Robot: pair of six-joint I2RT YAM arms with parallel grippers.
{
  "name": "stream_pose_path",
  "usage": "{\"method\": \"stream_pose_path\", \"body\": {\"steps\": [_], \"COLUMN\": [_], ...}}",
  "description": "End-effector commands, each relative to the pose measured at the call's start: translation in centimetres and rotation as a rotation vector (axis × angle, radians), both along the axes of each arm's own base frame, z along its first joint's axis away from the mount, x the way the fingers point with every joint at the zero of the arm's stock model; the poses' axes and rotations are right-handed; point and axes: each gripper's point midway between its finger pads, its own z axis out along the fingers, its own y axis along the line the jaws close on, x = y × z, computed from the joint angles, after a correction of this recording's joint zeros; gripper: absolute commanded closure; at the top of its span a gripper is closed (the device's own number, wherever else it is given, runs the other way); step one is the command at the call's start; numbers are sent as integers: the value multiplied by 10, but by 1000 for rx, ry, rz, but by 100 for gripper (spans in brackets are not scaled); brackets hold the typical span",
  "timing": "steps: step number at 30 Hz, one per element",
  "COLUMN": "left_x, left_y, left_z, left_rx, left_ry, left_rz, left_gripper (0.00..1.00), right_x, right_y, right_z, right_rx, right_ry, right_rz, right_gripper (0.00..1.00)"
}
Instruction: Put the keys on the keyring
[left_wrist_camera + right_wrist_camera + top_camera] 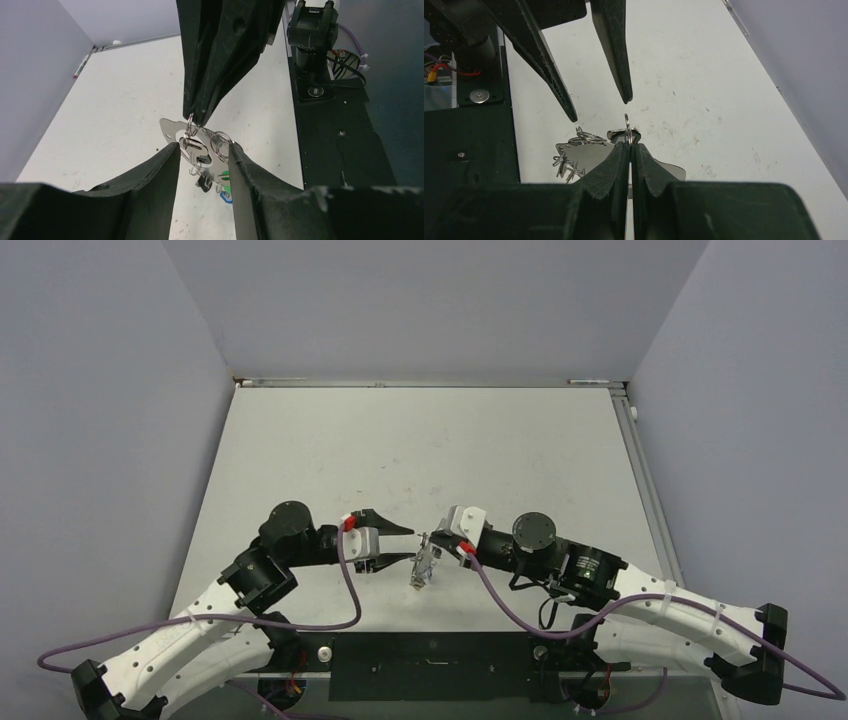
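Keyring (627, 125), stiff, likely slippery wire, pinched at rim by right gripper (629, 145); left gripper (202, 146) spread at 9 o'clock.

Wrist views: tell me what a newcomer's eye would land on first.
First, the right gripper, shut on a thin silver ring over the near middle of the table, with a flat silver plate and small keys hanging below it. Next, the left gripper, open, its fingers on either side of that bunch.
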Motion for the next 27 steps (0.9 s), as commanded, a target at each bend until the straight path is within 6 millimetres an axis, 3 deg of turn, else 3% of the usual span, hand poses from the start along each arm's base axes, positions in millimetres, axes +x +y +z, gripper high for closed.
{"method": "stream_pose_path", "body": {"steps": [1, 13, 27], "left_x": [-1, 1, 3], "left_y": [-3, -3, -8], "left_z": [28, 22, 7], "left_rx": [-87, -83, -39], "left_ry": [-62, -55, -25], "left_rz": [-16, -6, -12], "left_gripper": [63, 68, 72], "right_x": [-4, -6, -13], "right_y": [9, 20, 14], "right_z": [36, 23, 34], "right_rx": [91, 45, 73], "right_ry": [-27, -9, -21], "right_rz": [26, 68, 78], "right_gripper": [95, 95, 95]}}
